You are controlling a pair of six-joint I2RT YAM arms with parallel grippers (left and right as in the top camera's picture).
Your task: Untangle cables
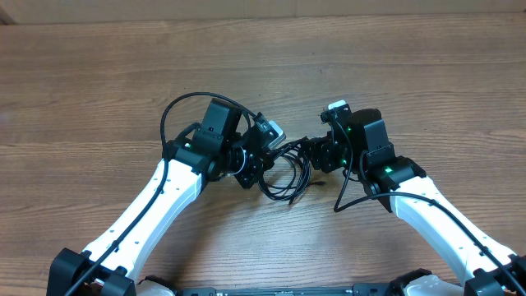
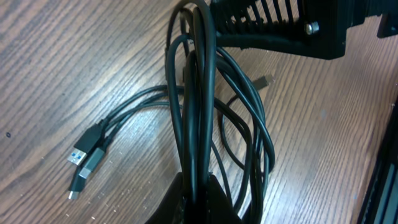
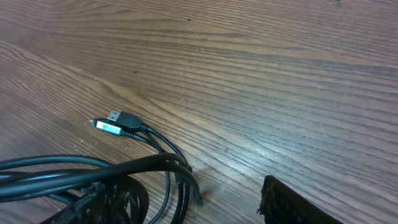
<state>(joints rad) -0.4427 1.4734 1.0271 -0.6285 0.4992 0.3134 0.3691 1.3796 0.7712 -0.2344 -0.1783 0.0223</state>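
Left to right. Left gripper (image 1: 251, 163): jaws closed tight on the cables (image 1: 288, 174), pinching several strands together, presumably as an anchor so the bundle cannot slide. The loops sag between the two arms above the table (image 1: 411, 66) (several plugs (image 2: 84, 158) hang free over the wood). Right gripper (image 1: 317, 153): jaws wide apart, clamping nothing. Strands drape across one finger (image 3: 106, 199), likely hooked there to tease a loop clear.

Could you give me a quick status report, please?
Left gripper shut on the cables. Right gripper open, strands draped over one finger. Plug ends hanging above the table; no obstacle seen.
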